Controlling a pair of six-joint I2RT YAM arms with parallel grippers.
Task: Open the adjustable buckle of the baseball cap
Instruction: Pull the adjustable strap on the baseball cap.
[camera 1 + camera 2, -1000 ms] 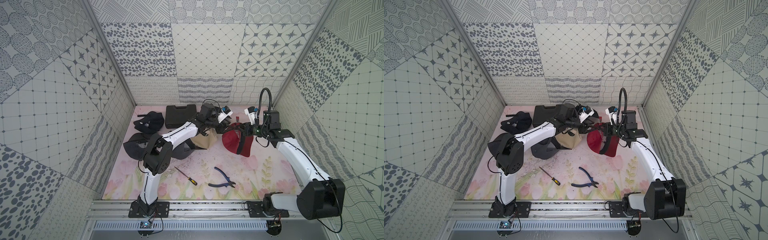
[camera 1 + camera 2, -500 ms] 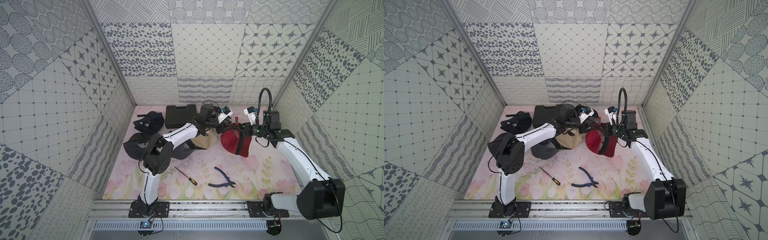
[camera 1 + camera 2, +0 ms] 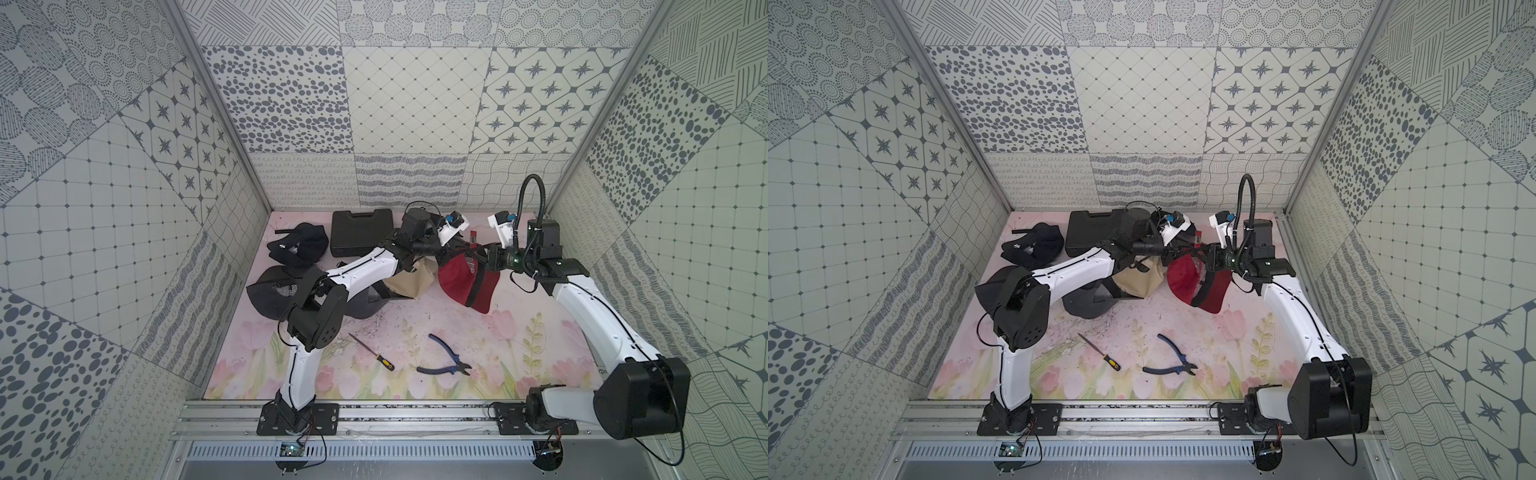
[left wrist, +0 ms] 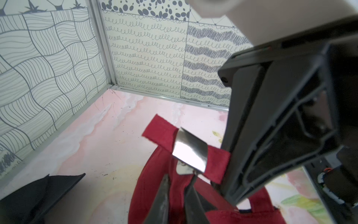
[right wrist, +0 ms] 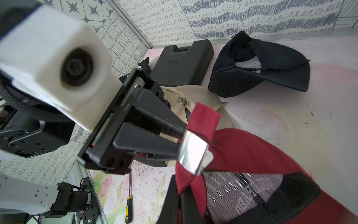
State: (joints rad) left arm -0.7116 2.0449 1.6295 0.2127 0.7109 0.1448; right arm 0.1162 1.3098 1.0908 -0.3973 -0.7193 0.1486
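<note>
1. The floral mat (image 3: 519,340) covers the floor of the tiled booth. Both arms reach to its back middle.
2. A black tool case (image 3: 361,232) lies shut at the back edge, beside a black cap (image 3: 297,249).
3. A darker cap (image 3: 270,291) lies partly under the left arm, near the left wall.
4. A beige cap (image 3: 409,282) sits just beside the red one, on its left in both top views.
5. The red baseball cap (image 3: 457,282) hangs between the two grippers at the back middle of the mat, with its mesh lining facing the right wrist camera. I cannot tell whether its lower edge touches the mat.
6. The right gripper (image 5: 181,186) is clamped on the cap's red band just below the buckle.
7. The left gripper (image 5: 180,143) has its fingers together, pinching the edge of the buckle.
8. Blue-handled pliers (image 3: 444,365) lie flat near the front, well apart from the caps.
9. A yellow-and-black screwdriver (image 3: 374,359) lies just left of the pliers.
10. The red strap (image 4: 160,130) passes through the buckle, and its free end sticks out past it.
11. The shiny metal buckle (image 4: 189,153) sits on the strap, tilted.
</note>
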